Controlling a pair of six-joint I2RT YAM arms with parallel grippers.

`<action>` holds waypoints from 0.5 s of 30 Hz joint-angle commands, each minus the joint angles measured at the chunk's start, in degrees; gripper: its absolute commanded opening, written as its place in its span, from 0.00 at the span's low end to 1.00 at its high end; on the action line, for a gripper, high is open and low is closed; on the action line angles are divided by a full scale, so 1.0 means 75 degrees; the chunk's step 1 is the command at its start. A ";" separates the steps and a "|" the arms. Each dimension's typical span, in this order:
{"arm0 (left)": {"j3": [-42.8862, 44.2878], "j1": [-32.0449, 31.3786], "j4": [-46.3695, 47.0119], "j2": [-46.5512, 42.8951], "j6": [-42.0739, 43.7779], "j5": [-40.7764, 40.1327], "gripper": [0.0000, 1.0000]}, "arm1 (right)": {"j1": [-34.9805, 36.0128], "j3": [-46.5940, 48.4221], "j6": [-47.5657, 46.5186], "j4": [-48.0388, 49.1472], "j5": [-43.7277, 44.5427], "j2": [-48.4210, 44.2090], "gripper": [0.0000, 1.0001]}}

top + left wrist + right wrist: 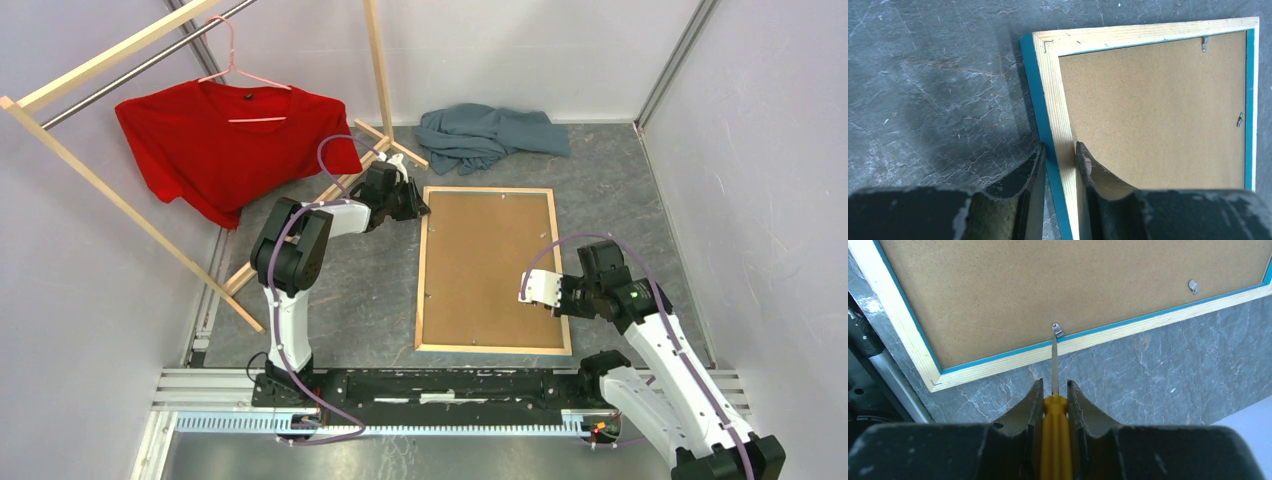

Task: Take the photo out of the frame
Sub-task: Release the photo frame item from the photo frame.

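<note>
- The right gripper (1054, 384) is clamped on the yellow handle of a screwdriver (1054, 435). The thin metal shaft points out between the fingers.
- The shaft's tip touches a small metal clip (1058, 331) at the inner edge of the frame's right rail.
- The left gripper (1060, 152) straddles the left rail near the far left corner. One finger is on the blue outer edge and one is on the inner side. It seems to pinch the rail, though the contact is hard to confirm.
- The frame (424, 270) lies face down on the grey marbled table (350, 290) between the two arms, with its pale wood back upward.
- A brown backing board (495, 265) fills the frame and hides the photo.
- Beyond the frame lies a crumpled grey-blue cloth (490, 135).
- At far left, a red T-shirt (225, 145) hangs on a pink hanger (240, 75) from a wooden clothes rack (100, 190).
</note>
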 commanded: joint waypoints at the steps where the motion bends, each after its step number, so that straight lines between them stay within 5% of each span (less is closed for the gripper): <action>1: -0.0044 0.0026 -0.0565 0.0442 -0.0066 -0.0046 0.05 | 0.0041 -0.0183 -0.0102 0.0306 0.0528 -0.0040 0.00; 15: -0.0038 0.0030 -0.0565 0.0424 -0.0066 -0.0046 0.05 | 0.0197 -0.0092 0.0028 0.0291 0.0526 0.0022 0.00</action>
